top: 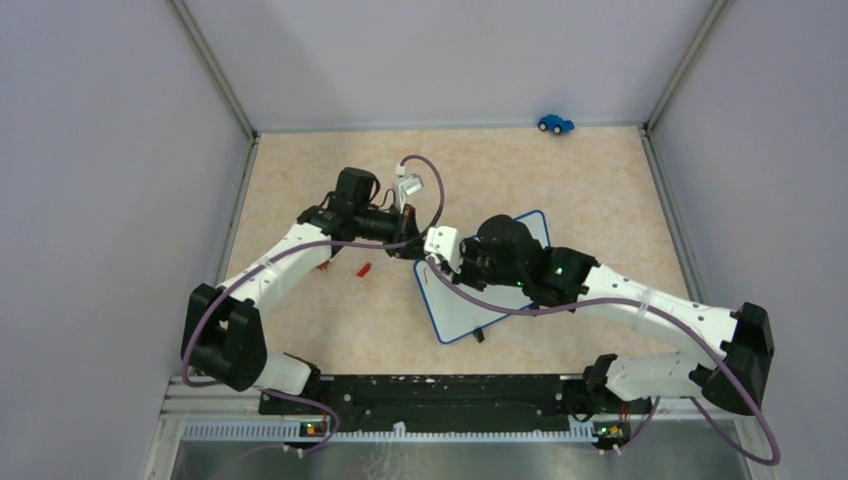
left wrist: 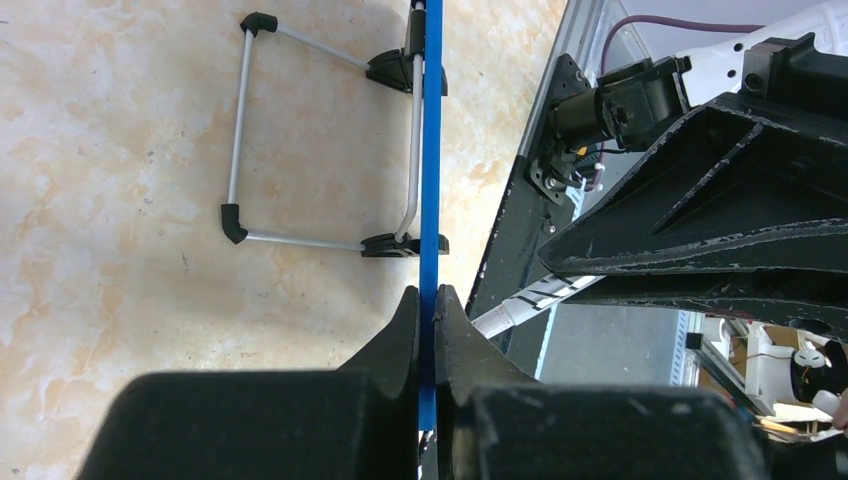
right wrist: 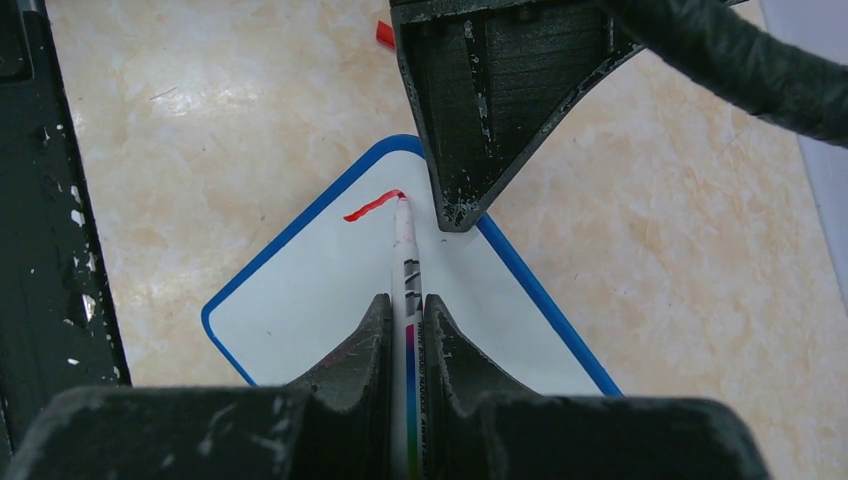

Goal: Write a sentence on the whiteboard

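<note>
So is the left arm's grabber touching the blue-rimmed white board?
Touching. Left wrist view: the left gripper has its jaws pinched shut on the blue-rimmed white whiteboard.

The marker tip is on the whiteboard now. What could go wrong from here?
1. The left gripper pinches only the thin blue rim of the whiteboard; pressure from the marker might make the board slip or turn.
2. The marker tip sits close beside the left gripper's finger, so extending the red stroke that way may hit it.
</note>
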